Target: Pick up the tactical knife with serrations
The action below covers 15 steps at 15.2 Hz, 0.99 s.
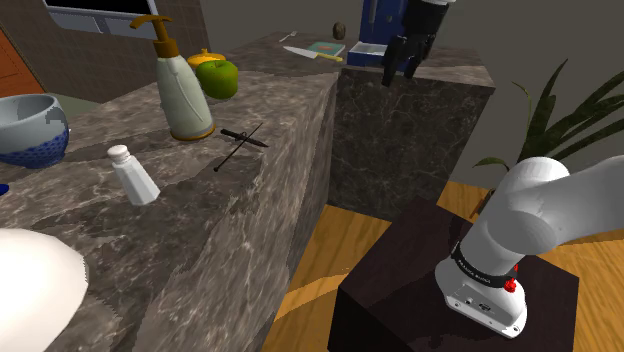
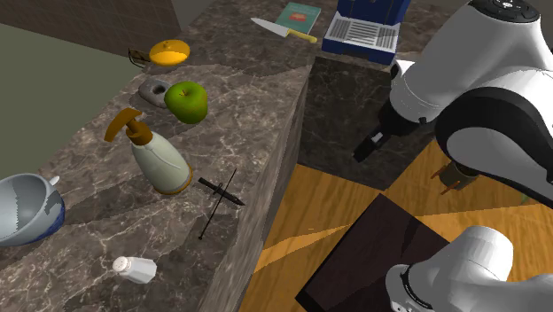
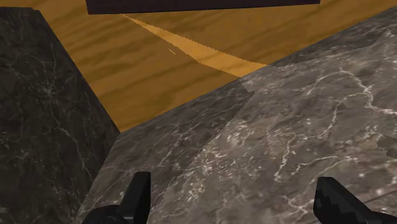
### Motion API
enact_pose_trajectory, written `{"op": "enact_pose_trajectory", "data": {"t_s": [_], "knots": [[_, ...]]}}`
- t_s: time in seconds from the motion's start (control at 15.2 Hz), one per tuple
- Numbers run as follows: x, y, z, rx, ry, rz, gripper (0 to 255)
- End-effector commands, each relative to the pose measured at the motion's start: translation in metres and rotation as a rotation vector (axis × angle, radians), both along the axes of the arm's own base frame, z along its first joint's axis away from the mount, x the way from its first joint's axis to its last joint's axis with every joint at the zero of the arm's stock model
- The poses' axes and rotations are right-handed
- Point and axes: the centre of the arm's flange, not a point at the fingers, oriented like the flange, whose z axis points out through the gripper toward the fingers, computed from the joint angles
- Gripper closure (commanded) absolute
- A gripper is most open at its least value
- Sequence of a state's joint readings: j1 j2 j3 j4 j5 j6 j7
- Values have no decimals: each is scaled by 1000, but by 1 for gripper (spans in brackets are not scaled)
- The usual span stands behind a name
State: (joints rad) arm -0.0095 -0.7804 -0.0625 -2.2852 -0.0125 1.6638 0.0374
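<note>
Altogether one black knife [image 1: 245, 139], one yellow-handled knife [image 1: 316, 53], one apple [image 1: 221, 79].

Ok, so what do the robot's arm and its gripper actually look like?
The glossy white arm is built from fat, rounded, tube-like links. Near its base a dark ring with pale markings too small to read wraps the joint, with a small red knob beside it. The all-black gripper ends in two blocky black fingers with stepped tips.

Dark veined stone counter [image 1: 130, 240], soap bottle [image 1: 183, 95], green apple [image 1: 219, 78], white shaker [image 1: 133, 175], black knife [image 1: 245, 139] (near the edge), bowl [image 1: 28, 125]
</note>
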Motion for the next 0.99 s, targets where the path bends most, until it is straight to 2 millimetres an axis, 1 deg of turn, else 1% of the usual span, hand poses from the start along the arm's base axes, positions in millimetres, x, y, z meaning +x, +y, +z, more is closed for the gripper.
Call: {"op": "enact_pose_trajectory", "data": {"t_s": [0.0,0.46,0.92], "knots": [[0,0,0,0,0,0,0],[71,59,-17,-7,16,70,0],[137,123,-35,-13,32,140,0]]}}
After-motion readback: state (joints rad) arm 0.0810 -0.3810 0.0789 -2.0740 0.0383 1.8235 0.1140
